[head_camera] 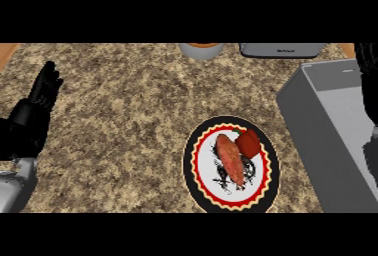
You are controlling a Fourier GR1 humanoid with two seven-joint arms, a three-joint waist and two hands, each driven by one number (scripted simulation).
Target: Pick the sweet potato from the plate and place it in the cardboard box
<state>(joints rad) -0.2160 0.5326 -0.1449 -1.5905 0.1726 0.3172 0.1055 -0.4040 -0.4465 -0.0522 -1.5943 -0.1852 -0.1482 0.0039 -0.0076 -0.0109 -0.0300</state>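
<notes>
The speckled brown counter fills the view. At its right stands the box, grey, with tall walls, its open top running along the right edge. Left of the box, near the lower middle, lies the plate, white inside a red, yellow and black rim, with a dark pattern at its centre. At the left edge the left hand rests with fingers straight and pointing up, holding nothing. At the right edge a dark shape over the box may be the right hand; too little shows to tell how its fingers stand. The sweet potato lies lengthwise on the plate, orange-red and tapered. A smaller red food sits on the plate touching its upper right side. At the top edge are a grey appliance and an orange-topped cup.
</notes>
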